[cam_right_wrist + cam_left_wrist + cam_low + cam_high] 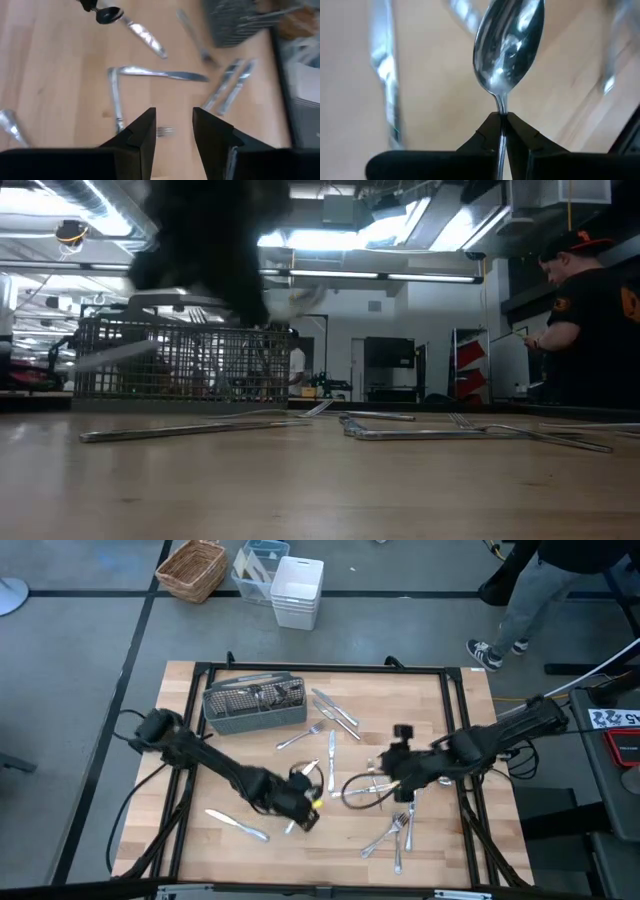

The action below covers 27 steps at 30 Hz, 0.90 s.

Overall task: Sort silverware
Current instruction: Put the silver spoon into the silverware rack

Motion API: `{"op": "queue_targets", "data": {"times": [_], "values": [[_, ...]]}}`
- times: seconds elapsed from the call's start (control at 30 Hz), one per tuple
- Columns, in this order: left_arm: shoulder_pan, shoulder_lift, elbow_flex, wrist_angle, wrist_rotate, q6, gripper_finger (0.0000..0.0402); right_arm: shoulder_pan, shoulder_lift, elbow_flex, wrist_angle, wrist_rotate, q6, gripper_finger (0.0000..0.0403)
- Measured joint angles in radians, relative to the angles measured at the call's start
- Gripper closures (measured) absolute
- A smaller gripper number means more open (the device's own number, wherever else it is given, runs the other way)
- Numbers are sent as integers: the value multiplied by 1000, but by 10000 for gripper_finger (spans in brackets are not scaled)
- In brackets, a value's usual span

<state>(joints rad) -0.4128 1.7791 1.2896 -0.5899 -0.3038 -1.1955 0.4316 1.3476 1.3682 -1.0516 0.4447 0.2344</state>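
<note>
The left gripper [502, 131] is closed on a spoon [509, 47] by its thin neck (stiff, light, slippery steel, so it may swivel). Farther off, the right gripper [174, 131] hovers open above scattered silverware [398, 832] on the counter [200, 840]; the mesh caddy [255, 705] stands beyond.

Overhead camera faces down at an angle; low camera looks level across table [300, 490]; both show the caddy [255, 705].

Left gripper [303, 812] low at front centre, clamped tight. Right gripper [173, 131] mid-table, fingers apart.
</note>
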Motion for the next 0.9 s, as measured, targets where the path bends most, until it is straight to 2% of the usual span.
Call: {"op": "queue_targets", "data": {"times": [0.27, 0.4, 0.63, 0.77, 0.9], "values": [[168, -236, 3, -6, -274, 386, 395, 0, -166, -25, -88, 168, 103, 272], [275, -325, 4, 56, -383, 603, 398, 0, -235, -115, -82, 182, 150, 272], [457, -367, -69, 333, -406, 944, 397, 0, -287, -364, 69, 75, 184, 272], [536, -367, -135, 433, -403, 1014, 397, 0, -273, -490, 247, -15, 169, 272], [593, -367, -208, 514, -403, 1048, 396, 1, -259, -601, 469, -71, 82, 272]]}}
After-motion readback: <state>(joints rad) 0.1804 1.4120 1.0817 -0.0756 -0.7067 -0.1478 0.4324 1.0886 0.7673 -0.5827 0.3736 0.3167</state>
